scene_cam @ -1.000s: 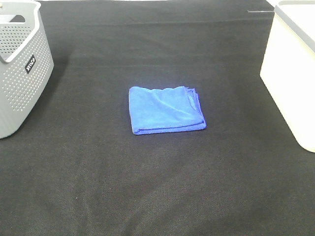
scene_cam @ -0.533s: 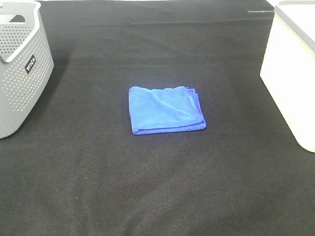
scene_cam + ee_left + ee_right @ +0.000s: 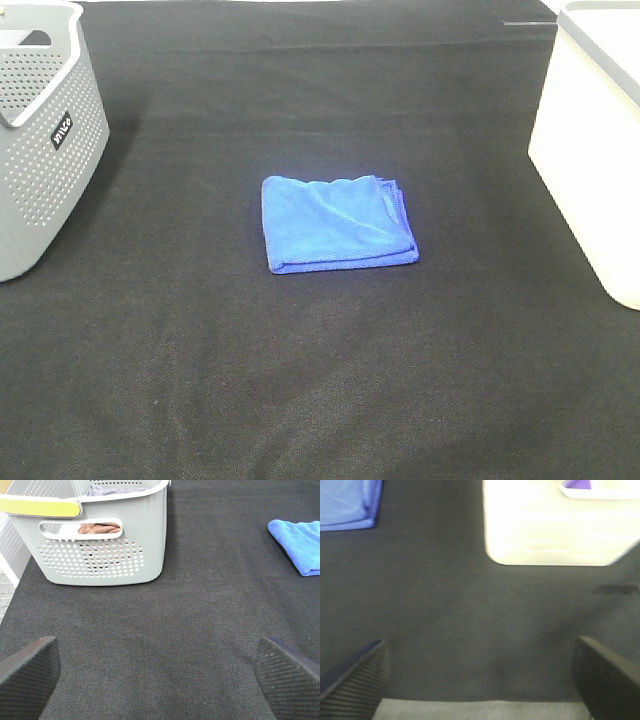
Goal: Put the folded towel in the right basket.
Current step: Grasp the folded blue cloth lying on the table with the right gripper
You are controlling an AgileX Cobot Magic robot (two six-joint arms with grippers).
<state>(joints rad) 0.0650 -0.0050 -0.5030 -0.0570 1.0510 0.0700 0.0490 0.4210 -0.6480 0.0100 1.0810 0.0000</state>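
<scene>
The folded blue towel (image 3: 337,223) lies flat in the middle of the black table. It also shows in the left wrist view (image 3: 298,543) and in the right wrist view (image 3: 347,504). The right basket (image 3: 592,140) is white and stands at the table's right edge; it also shows in the right wrist view (image 3: 555,527). Neither arm shows in the high view. My left gripper (image 3: 157,675) is open and empty, over bare cloth near the grey basket. My right gripper (image 3: 480,677) is open and empty, near the table's front edge, short of the white basket.
A grey perforated basket (image 3: 42,130) stands at the table's left; the left wrist view (image 3: 95,535) shows cloth inside it. The black cloth covers the table (image 3: 320,380). A pale strip of the table's edge (image 3: 470,710) shows below the right gripper.
</scene>
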